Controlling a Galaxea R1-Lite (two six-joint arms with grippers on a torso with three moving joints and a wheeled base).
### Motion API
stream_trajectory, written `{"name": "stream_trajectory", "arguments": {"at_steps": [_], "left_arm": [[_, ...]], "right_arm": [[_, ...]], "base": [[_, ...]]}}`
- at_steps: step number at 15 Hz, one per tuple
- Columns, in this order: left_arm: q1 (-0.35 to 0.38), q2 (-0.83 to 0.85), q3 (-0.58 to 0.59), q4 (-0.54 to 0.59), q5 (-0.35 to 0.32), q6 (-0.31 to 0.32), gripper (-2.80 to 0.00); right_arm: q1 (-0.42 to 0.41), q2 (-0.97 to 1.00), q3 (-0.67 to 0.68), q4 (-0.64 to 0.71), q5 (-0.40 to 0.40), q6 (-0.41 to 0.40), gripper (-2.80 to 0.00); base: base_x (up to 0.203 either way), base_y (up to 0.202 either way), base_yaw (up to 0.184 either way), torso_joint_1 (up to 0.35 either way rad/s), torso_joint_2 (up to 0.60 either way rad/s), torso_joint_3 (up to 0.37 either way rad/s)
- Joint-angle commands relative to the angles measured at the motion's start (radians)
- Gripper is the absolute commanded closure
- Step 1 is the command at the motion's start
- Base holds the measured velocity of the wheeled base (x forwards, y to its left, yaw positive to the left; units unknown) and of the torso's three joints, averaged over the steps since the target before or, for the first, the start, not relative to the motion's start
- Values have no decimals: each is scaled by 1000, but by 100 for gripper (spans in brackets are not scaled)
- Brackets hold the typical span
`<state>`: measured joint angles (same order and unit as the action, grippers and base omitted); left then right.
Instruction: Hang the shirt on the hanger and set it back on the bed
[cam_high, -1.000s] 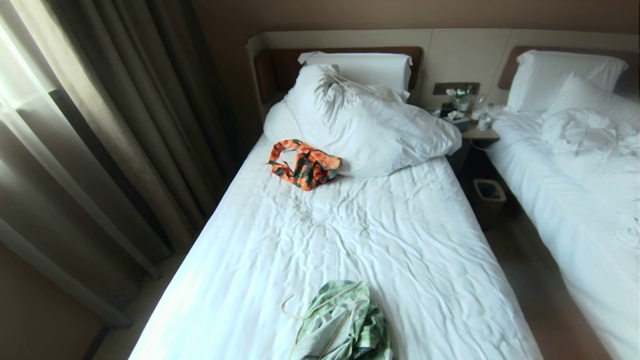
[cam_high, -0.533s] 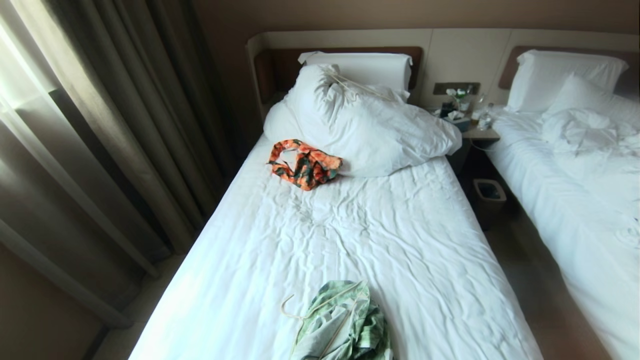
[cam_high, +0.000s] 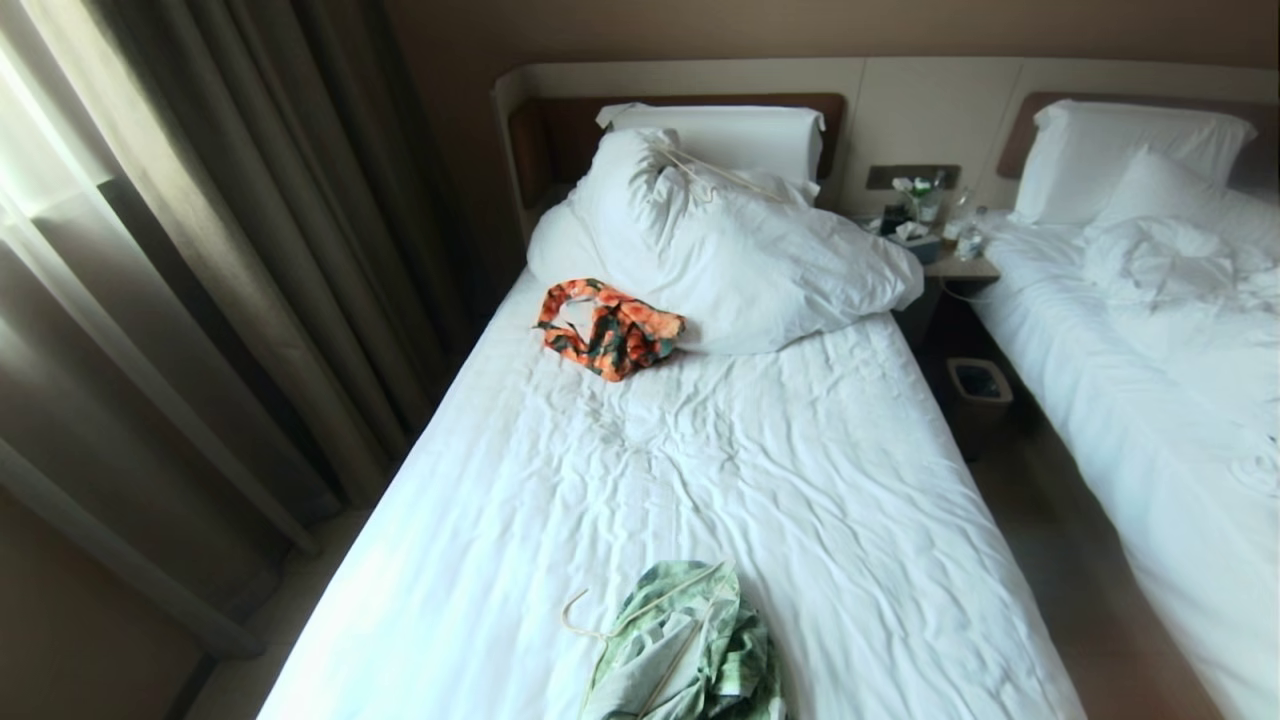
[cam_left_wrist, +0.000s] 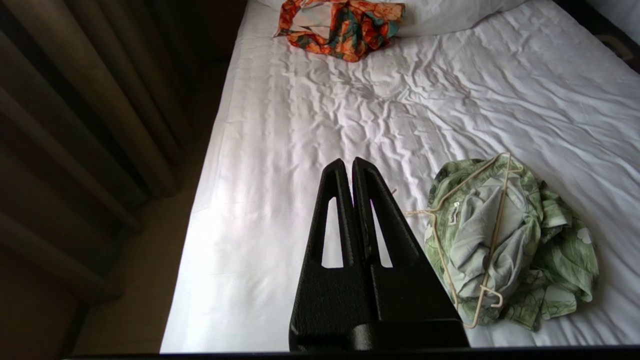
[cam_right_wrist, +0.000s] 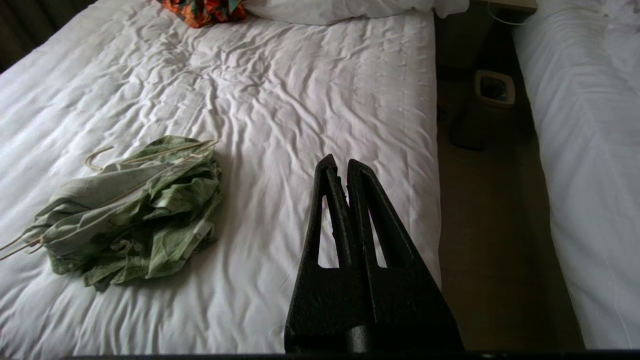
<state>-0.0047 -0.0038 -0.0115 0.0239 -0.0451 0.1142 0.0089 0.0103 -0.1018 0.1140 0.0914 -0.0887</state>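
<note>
The shirt (cam_high: 690, 650), green with a leafy print, lies crumpled near the foot of the bed (cam_high: 800, 480). The cream wire hanger (cam_high: 660, 600) lies across the shirt, its hook pointing towards the curtain side. In the left wrist view the shirt (cam_left_wrist: 505, 240) and hanger (cam_left_wrist: 492, 241) sit to one side of my left gripper (cam_left_wrist: 348, 162), which hovers shut and empty over bare sheet. My right gripper (cam_right_wrist: 340, 161) is also shut and empty, above the sheet near the bed's aisle edge, apart from the shirt (cam_right_wrist: 140, 215) and hanger (cam_right_wrist: 165, 150). Neither gripper shows in the head view.
An orange-and-green garment (cam_high: 608, 330) lies by the big white pillows (cam_high: 720, 240) at the headboard. Curtains (cam_high: 200, 250) hang along the bed's left side. A nightstand (cam_high: 950, 260), a waste bin (cam_high: 978, 392) and a second bed (cam_high: 1150, 350) stand to the right.
</note>
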Motion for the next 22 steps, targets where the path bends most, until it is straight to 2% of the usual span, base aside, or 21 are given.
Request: {"name": "stream_trajectory", "arguments": {"at_steps": [1, 5, 22], "left_arm": [[0, 2, 1, -1, 3, -4, 0], [0, 2, 2, -4, 5, -5, 0], [0, 2, 2, -4, 5, -5, 0]], "right_arm": [[0, -13, 79, -47, -65, 0, 0], [0, -13, 82, -53, -72, 28, 0], [0, -13, 85, -65, -78, 46, 0]], "base": [[0, 0, 0, 0, 0, 0], [0, 0, 0, 0, 0, 0], [0, 0, 0, 0, 0, 0]]}}
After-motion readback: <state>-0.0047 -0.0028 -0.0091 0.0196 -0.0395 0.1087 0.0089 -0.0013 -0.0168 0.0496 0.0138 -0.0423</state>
